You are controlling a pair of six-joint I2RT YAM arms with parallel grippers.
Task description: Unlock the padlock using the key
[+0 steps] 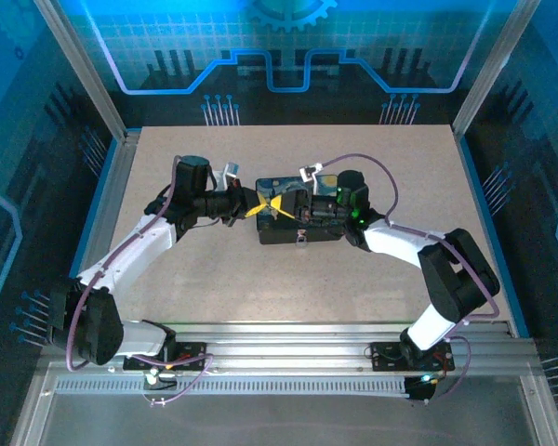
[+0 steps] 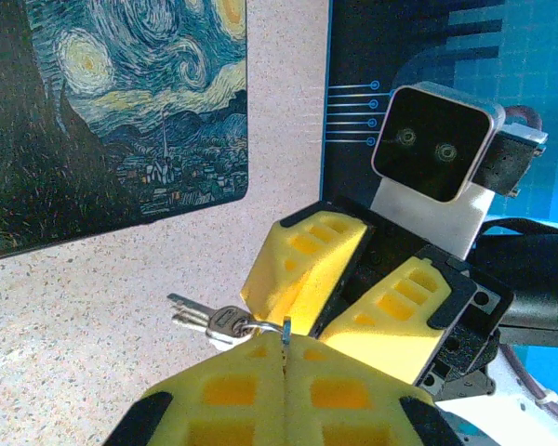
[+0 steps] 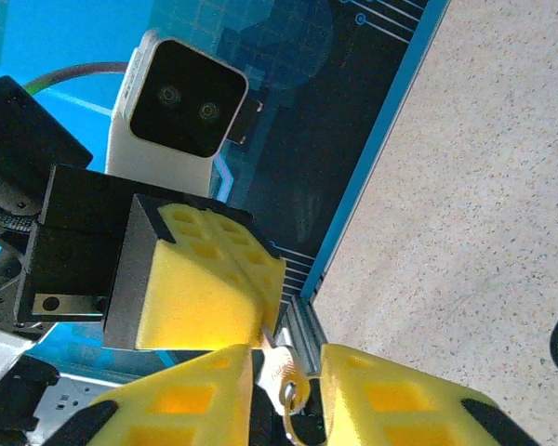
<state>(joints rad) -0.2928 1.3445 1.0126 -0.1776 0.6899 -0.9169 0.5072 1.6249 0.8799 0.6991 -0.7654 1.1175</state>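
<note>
One small silvery key bunch point(image 2: 209, 319) is held over the table point(image 1: 260, 307), at the nine o'clock end of the painted box point(image 1: 302, 230) in the overhead view. The left gripper point(image 2: 285, 351) has its yellow fingers pressed together on one thin blade of the bunch. The other blades and the ring splay out toward nine o'clock in the left wrist view. The right gripper point(image 3: 286, 398) faces it tip to tip, its jaws standing apart on either side of the ring. Whether its pads touch the metal cannot be told.

From above, the left arm reaches in from the table's seven o'clock corner, elbow bent, forearm lying level and pointing to three o'clock. The right arm comes from five o'clock, folds back over the box and points to nine o'clock, its wrist above the painted top.

The box lies flat on the table with its swirling night-sky face up, its inside hidden. A small pale piece point(image 1: 300, 242) sits at the box's six o'clock edge, too small to make out.
</note>
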